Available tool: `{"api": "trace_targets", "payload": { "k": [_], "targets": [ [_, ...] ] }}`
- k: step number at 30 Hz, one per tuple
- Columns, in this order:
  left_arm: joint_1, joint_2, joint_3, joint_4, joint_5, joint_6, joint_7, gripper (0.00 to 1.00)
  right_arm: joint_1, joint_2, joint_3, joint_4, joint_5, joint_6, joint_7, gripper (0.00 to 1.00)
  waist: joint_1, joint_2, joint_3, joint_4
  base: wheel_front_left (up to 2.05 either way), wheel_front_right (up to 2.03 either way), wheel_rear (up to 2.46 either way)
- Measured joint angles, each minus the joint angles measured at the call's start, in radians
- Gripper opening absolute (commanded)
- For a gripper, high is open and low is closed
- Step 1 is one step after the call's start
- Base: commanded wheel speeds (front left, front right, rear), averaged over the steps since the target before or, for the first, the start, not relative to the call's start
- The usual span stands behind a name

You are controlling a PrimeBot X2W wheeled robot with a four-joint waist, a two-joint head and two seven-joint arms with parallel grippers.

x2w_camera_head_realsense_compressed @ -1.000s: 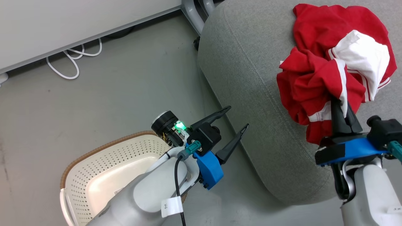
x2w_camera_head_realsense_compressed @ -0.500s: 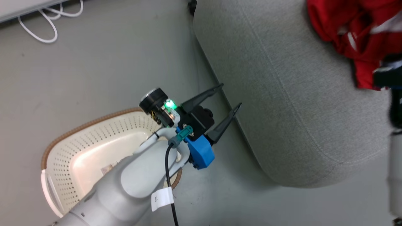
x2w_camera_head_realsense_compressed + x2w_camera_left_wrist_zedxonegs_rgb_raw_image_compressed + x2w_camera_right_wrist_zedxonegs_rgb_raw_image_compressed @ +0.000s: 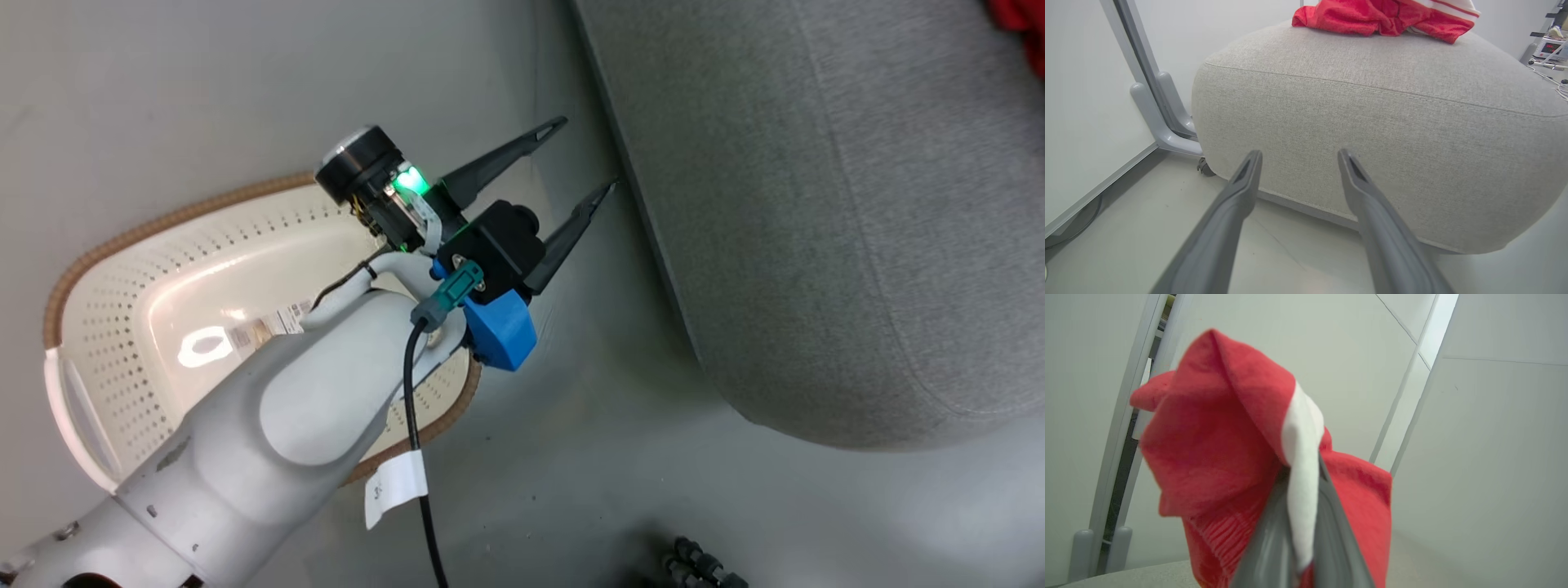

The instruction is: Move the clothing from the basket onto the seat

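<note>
My right claw (image 3: 1304,475) is clamped on a red garment (image 3: 1208,457), with a white strip of the cloth pinched between its two grey fingers (image 3: 1267,547). The rest of the garment bunches past my fingertips into a folded peak, and some hangs down beside the fingers. Below it lies the pale grey top of the seat (image 3: 1147,575); I cannot tell whether the cloth touches it. Behind stand pale walls (image 3: 1494,457) and two grey posts (image 3: 1081,551).
</note>
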Motion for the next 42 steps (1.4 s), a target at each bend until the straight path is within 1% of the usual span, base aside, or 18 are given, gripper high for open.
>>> {"api": "trace_targets", "payload": {
  "k": [3, 7, 9, 15, 18, 22, 23, 24, 27, 29, 37, 42],
  "targets": [
    [-0.015, 0.016, 0.001, -0.035, 0.007, 0.007, 0.014, 1.0, -0.005, -0.022, -0.027, 0.048, 0.001, 0.0, 0.0, 0.0, 0.0, 0.0, 0.046, 0.005, 0.0, 0.0, 0.0],
    [-0.024, 0.038, 0.001, -0.07, 0.008, 0.016, 0.03, 1.0, -0.001, -0.023, -0.033, 0.143, -0.015, 0.0, 0.0, 0.0, 0.0, 0.0, 0.096, 0.011, 0.0, 0.0, 0.0],
    [-0.028, 0.043, 0.002, -0.087, 0.01, 0.018, 0.038, 1.0, 0.004, -0.013, -0.034, 0.182, -0.025, 0.0, 0.0, 0.0, 0.0, 0.0, 0.114, 0.013, 0.0, 0.0, 0.0],
    [-0.028, 0.061, -0.002, -0.117, 0.011, 0.027, 0.055, 1.0, 0.036, 0.05, -0.057, 0.265, -0.039, 0.0, 0.0, 0.0, -0.0001, 0.0, 0.139, 0.014, 0.0, 0.0, 0.0],
    [-0.028, 0.064, -0.003, -0.127, 0.01, 0.029, 0.06, 1.0, 0.044, 0.053, -0.06, 0.317, -0.04, 0.0, 0.0, 0.0, 0.0, 0.0, 0.143, 0.017, 0.0, 0.0, 0.0],
    [-0.027, 0.073, -0.003, -0.132, 0.006, 0.034, 0.063, 1.0, 0.046, 0.07, -0.053, 0.354, -0.047, 0.0, 0.0, 0.0, -0.0001, 0.0, 0.14, 0.016, 0.0, 0.0, 0.0],
    [-0.027, 0.075, -0.004, -0.132, 0.006, 0.035, 0.064, 1.0, 0.046, 0.071, -0.057, 0.356, -0.046, 0.0, 0.0, 0.46, -0.0001, 0.0, 0.138, 0.016, 0.0, 0.0, 0.0],
    [-0.027, 0.076, -0.004, -0.133, 0.005, 0.035, 0.064, 1.0, 0.046, 0.07, -0.061, 0.352, -0.046, 0.0, 0.0, 1.0, -0.0001, 0.0, 0.135, 0.015, 0.0, 0.0, 0.0],
    [-0.025, 0.076, -0.006, -0.132, -0.001, 0.037, 0.061, 1.0, 0.055, 0.068, -0.057, 0.339, -0.044, 0.0, 0.0, 1.0, -0.0001, 0.0, 0.12, 0.013, 0.0, 0.0, 0.0],
    [-0.017, 0.072, -0.008, -0.127, -0.003, 0.039, 0.049, 1.0, 0.078, 0.075, -0.055, 0.306, -0.037, 0.0, 0.0, 1.0, -0.0001, 0.0, 0.104, 0.012, 0.0, 0.0, 0.0],
    [0.019, 0.032, -0.002, -0.074, -0.037, 0.055, -0.017, 1.0, 0.235, 0.097, 0.008, 0.174, -0.047, 0.0, 0.0, 1.0, -0.0002, 0.0, 0.004, 0.019, 0.0, 0.0, 0.0],
    [0.057, 0.006, 0.052, -0.047, -0.075, 0.09, -0.051, 1.0, 0.334, 0.104, 0.081, 0.1, -0.048, 0.0, 0.0, 1.0, -0.0002, 0.0, -0.078, 0.036, 0.0, 0.0, 0.0]
  ]
}}
